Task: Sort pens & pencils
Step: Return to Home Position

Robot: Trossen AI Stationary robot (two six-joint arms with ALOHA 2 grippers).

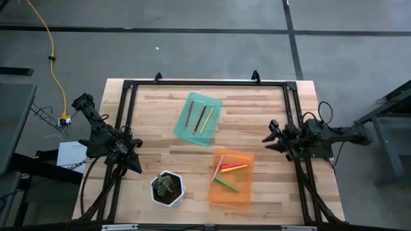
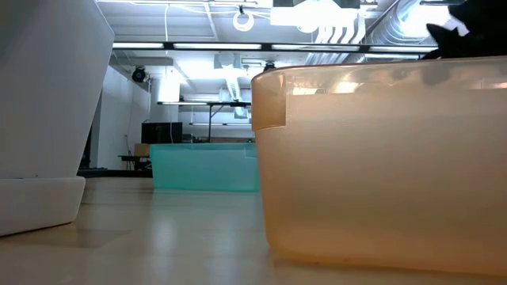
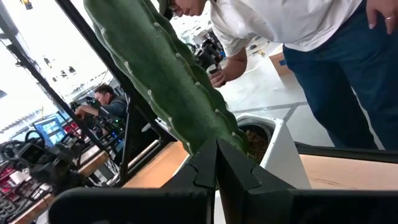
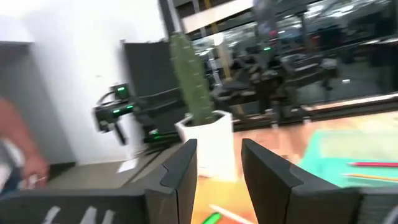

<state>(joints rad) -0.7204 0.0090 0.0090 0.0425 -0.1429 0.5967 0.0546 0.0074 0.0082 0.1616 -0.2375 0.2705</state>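
The green tray [image 1: 198,119] holds a red-brown stick [image 1: 190,113], a dark brown one [image 1: 200,116] and a yellow one [image 1: 207,120]. In the orange tray [image 1: 232,178] lie a pale peach stick [image 1: 218,167], a pink one [image 1: 234,165], a yellow one [image 1: 232,170] and a bright green one [image 1: 227,185]. My left gripper [image 1: 136,165] hangs shut at the table's left edge, its fingers [image 3: 217,171] pointing at the cactus. My right gripper [image 1: 268,138] hovers open near the right edge; between its fingers [image 4: 219,163] I see the table.
A white hexagonal pot [image 1: 167,188] with a tall green cactus [image 3: 168,74] stands near the front edge, between my left gripper and the orange tray. A black frame [image 1: 205,83] runs around the table. A person in a white shirt [image 3: 292,22] leans in beyond the table.
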